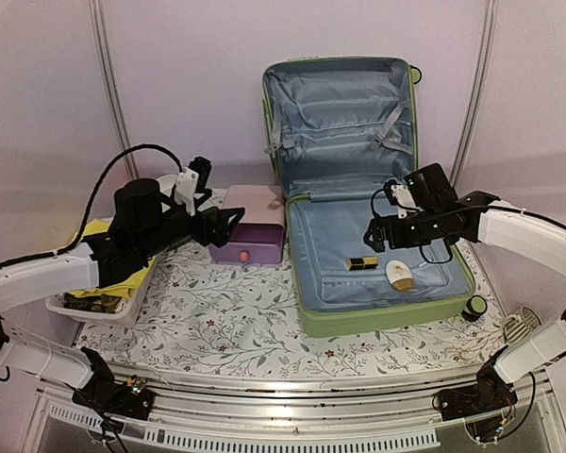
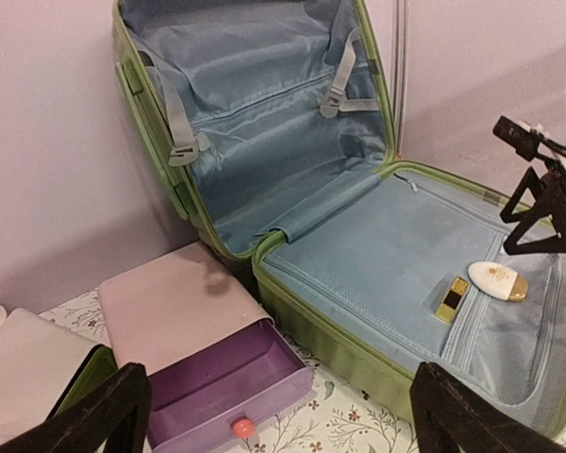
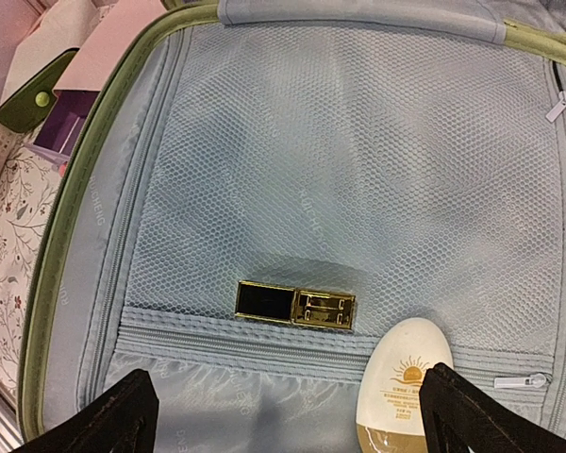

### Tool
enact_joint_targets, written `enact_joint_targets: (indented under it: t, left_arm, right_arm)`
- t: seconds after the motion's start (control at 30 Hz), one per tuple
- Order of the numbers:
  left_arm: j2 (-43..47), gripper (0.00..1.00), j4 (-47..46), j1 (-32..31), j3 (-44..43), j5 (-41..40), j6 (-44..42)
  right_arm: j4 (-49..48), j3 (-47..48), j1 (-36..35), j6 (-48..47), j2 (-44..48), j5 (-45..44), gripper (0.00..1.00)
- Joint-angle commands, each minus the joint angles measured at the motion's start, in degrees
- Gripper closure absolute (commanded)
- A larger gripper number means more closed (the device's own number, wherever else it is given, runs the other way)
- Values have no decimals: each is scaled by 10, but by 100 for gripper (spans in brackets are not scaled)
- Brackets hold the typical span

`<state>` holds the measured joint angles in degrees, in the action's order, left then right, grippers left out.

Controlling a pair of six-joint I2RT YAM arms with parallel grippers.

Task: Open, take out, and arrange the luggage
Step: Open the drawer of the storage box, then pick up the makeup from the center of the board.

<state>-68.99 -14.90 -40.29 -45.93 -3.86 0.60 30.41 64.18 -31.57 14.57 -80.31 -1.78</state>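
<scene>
Right gripper (image 1: 374, 234) wide above luggage (image 1: 377, 322)

Both arms reach forward from their bases with elbows bent outward and wrists turned inward, so the left gripper (image 1: 224, 223) and right gripper (image 1: 378, 234) face each other, well apart, each with jaws spread wide.

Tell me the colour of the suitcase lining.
The lining is grey-blue; the left wrist view shows it best.

Luggage (image 1: 377, 321) lying open, lid (image 1: 340, 113) upright, gold case (image 1: 362, 263) and cream bottle (image 1: 400, 275) inside, right claw (image 1: 374, 236) over its interior
</scene>
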Motion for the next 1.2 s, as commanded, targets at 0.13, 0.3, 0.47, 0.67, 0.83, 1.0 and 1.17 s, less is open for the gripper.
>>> enact_joint_targets:
  t: [0.13,0.3,0.47,0.67,0.83,1.0,1.17]
  left_arm:
    - [19,2,58,12,-38,100,85]
    - [19,2,33,17,-36,131,121]
    - [15,2,20,43,-22,147,160]
    - [11,2,45,58,-39,181,153]
    - [10,2,34,58,-34,193,148]
    - [4,2,25,58,-33,225,158]
    - [2,2,10,58,-22,239,170]
  right_arm:
    - [30,-3,5,35,26,0,1]
    - [55,7,5,54,21,5,1]
    - [71,7,5,78,21,-2,1]
    - [56,-13,5,67,32,-1,1]
    - [32,-28,6,51,49,48,1]
    - [38,-26,6,45,50,57,1]
    - [42,-37,6,53,60,52,1]
